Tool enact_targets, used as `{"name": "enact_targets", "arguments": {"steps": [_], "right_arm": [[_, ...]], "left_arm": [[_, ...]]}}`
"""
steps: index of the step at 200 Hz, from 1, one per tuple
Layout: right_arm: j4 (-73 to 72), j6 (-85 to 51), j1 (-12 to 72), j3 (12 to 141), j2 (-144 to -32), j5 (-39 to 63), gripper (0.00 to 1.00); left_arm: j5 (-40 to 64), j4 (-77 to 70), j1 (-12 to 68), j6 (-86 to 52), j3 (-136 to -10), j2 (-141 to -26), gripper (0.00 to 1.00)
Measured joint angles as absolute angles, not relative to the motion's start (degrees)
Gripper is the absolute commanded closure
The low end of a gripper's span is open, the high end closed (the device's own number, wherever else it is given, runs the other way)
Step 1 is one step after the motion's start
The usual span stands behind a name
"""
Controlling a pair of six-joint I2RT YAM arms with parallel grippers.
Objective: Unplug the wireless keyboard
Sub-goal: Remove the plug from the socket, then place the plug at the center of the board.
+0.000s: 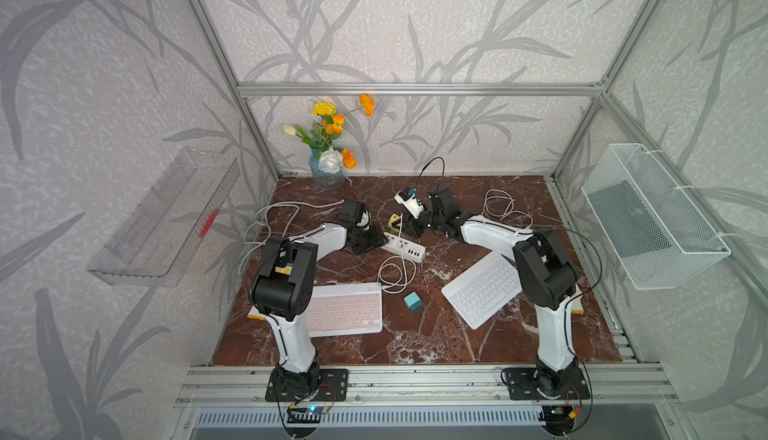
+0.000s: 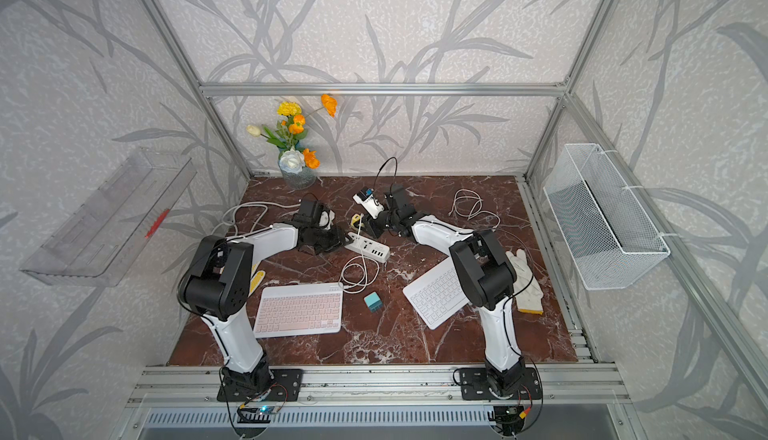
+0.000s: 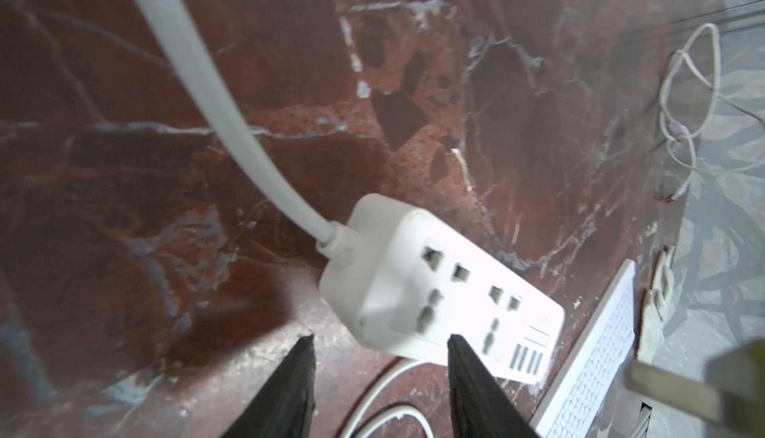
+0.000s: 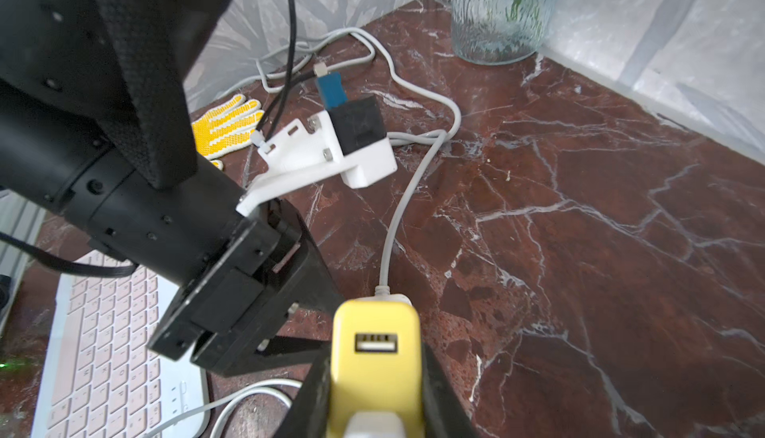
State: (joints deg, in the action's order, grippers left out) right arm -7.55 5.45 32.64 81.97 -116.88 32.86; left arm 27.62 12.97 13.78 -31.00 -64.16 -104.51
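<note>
Yellow USB charger block [image 4: 372, 386] sits clenched in the right gripper's [image 4: 374, 359] jaws, clear of the white power strip [image 3: 434, 291] beneath the left gripper's [image 3: 381, 338] released jaws; best drawn away slowly, lest its thin white cable [image 3: 381, 381] drag the pink-keyed keyboard [image 1: 345, 311] on the worktop [image 1: 457, 346] by the left arm.

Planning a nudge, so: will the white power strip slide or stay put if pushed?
The power strip probably slides easily: it lies flat on the polished-looking marble tabletop. It looks like rigid plastic, so should move as one piece. Its thick cord curving off one end may make it pivot rather than travel straight.
</note>
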Motion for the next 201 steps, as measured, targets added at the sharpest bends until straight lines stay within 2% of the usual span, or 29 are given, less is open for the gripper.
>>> {"name": "enact_targets", "arguments": {"steps": [41, 80, 154, 201], "right_arm": [[-14.76, 3.84, 29.06, 72.88, -112.77, 39.00, 0.82], [-16.43, 4.36, 26.17, 70.04, -111.87, 45.89, 0.79], [-12.40, 6.72, 27.88, 69.14, -110.10, 51.66, 0.79], [-4.73, 10.44, 30.20, 69.01, -109.73, 50.63, 0.79]], "left_arm": [[36.34, 12.43, 13.78, -24.12, -64.14, -95.22, 0.40], [44.12, 14.06, 13.78, -17.34, -64.90, -93.95, 0.40], [46.96, 14.76, 14.96, -16.01, -64.62, -93.95, 0.38], [47.05, 14.87, 15.86, -16.01, -64.31, -93.95, 0.38]]}}
